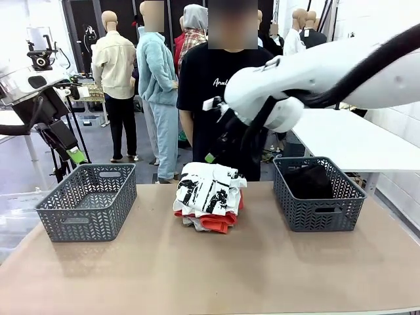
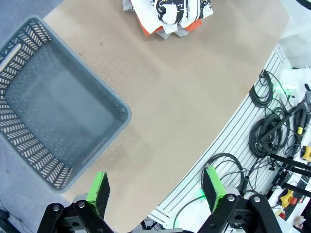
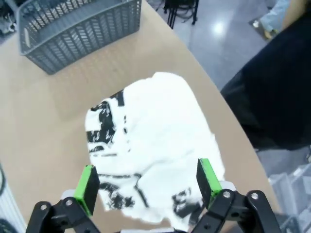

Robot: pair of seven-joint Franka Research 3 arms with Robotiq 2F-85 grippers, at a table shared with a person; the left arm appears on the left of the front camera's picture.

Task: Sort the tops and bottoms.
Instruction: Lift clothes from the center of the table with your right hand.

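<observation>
The white T-shirt, with bold black print that I cannot read, lies on top of a small pile at the middle of the table, toward the far edge. Under it is the orange top, and the grey top peeks out at the pile's near left. The black bottoms lie in the right basket. The right gripper hangs just above the white T-shirt with its jaws wide apart, gripping nothing. The left gripper is raised at the left, near the left basket, its jaws also apart and holding nothing. Behind the pile stands a person in a black T-shirt; its white lettering begins "Ana", and the arm hides the rest.
</observation>
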